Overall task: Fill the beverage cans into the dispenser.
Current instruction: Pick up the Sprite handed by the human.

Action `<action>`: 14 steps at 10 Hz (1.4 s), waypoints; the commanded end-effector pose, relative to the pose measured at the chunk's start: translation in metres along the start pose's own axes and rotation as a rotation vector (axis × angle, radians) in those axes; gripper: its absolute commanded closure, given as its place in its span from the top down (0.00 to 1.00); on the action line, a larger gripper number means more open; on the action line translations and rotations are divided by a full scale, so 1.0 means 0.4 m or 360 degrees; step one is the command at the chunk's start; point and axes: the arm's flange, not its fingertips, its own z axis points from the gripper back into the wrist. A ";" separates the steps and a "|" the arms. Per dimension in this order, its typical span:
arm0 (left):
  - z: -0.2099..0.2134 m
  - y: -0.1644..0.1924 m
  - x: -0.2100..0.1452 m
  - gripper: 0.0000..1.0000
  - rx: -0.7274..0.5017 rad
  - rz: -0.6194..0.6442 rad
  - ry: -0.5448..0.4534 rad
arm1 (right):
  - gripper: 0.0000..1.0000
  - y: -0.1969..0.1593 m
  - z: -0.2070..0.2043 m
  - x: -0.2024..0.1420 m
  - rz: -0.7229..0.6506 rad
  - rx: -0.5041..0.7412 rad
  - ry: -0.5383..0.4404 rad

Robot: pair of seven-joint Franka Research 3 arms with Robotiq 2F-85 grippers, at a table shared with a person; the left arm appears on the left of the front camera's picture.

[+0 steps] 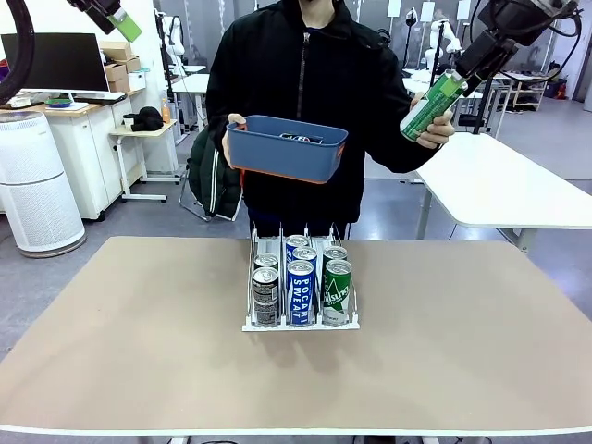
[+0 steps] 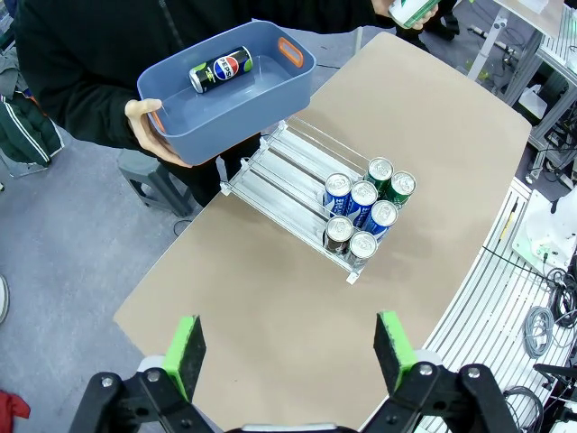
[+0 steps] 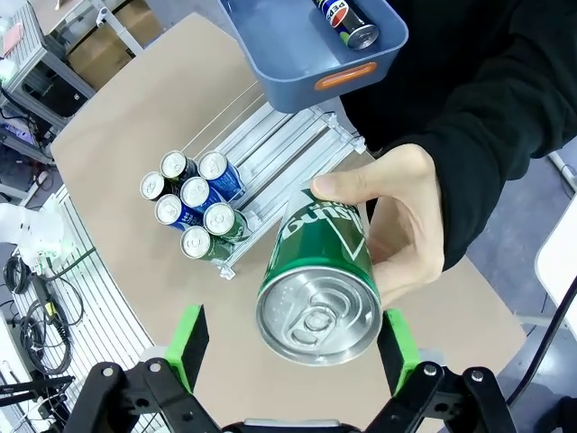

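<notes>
Handover step: green can (image 3: 317, 289) presented to the right fingers (image 3: 191, 338), not yet gripped.

The right fingers stand fully spread and hold nothing. The green can sits between them, its silver top toward the wrist, carried by the person's hand (image 3: 406, 225); whether either pad touches it cannot be told. The left fingers (image 2: 187, 352) are likewise spread wide and empty, high above the bench (image 2: 270, 343). The dispenser (image 3: 270, 153) lies well beyond the right fingers, with seven cans (image 3: 194, 203) at its front lip. A dark can (image 3: 347, 20) waits in the blue tub (image 3: 270, 45). Judgement: next, close squarely on the can's body, wait for the hand to release, then carry the can to the rear of a lane.
</notes>
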 end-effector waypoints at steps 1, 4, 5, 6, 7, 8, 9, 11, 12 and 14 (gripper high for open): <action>0.002 0.000 -0.001 1.00 -0.0001 0.0017 0.0000 | 1.00 -0.008 -0.014 0.016 0.0005 0.0010 -0.0014; 0.002 0.000 -0.001 1.00 -0.0001 0.0017 0.0000 | 1.00 -0.011 -0.041 0.029 0.0011 0.0047 -0.0023; 0.002 0.000 -0.001 1.00 -0.0001 0.0017 0.0000 | 1.00 -0.011 -0.048 0.032 0.0023 0.0062 -0.0034; 0.002 0.000 -0.001 1.00 -0.0001 0.0017 0.0000 | 1.00 -0.015 -0.052 0.035 0.0027 0.0080 -0.0025; 0.002 0.000 -0.001 1.00 -0.0001 0.0017 0.0000 | 1.00 -0.020 -0.055 0.039 0.0029 0.0086 -0.0024; 0.002 0.000 -0.001 1.00 -0.0001 0.0017 0.0000 | 1.00 -0.019 -0.059 0.043 0.0023 0.0097 -0.0025; 0.002 0.000 -0.001 1.00 -0.0001 0.0017 0.0000 | 1.00 -0.018 -0.063 0.045 0.0025 0.0098 -0.0030; 0.002 0.000 -0.001 1.00 -0.0001 0.0017 0.0000 | 1.00 -0.020 -0.070 0.048 0.0039 0.0111 -0.0026; 0.002 0.000 -0.001 1.00 -0.0001 0.0017 0.0000 | 1.00 -0.018 -0.074 0.051 0.0043 0.0110 -0.0034; 0.002 0.000 -0.001 1.00 -0.0001 0.0017 0.0000 | 1.00 -0.021 -0.069 0.047 0.0053 0.0099 -0.0020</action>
